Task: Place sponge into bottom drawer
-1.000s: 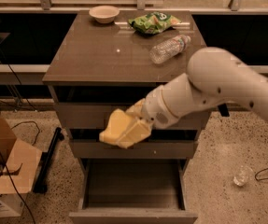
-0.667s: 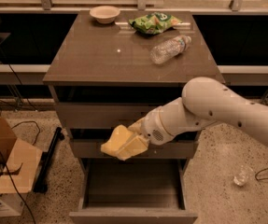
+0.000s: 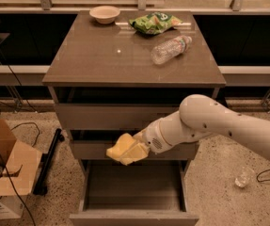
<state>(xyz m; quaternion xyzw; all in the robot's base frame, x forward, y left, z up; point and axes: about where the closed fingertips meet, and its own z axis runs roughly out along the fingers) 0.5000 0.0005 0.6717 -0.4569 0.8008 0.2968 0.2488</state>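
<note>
The bottom drawer (image 3: 132,216) is pulled out at the foot of the grey-brown cabinet, and its inside looks bare. My gripper (image 3: 125,149) reaches in from the right on the white arm. It hangs in front of the middle drawer, just above the back of the open bottom drawer. It is shut on the pale-yellow sponge (image 3: 119,151), which merges with the yellowish fingers, so its outline is hard to separate. The sponge is clear of the drawer floor.
On the cabinet top lie a bowl (image 3: 105,14), a green chip bag (image 3: 155,22) and a clear plastic bottle (image 3: 171,49). An open cardboard box (image 3: 3,173) and a black stand leg (image 3: 47,164) are on the floor at left. A small glass (image 3: 243,177) is on the floor at right.
The arm has lowered the gripper with the sponge from the top drawer's height to just above the open bottom drawer. Nothing else moved.
</note>
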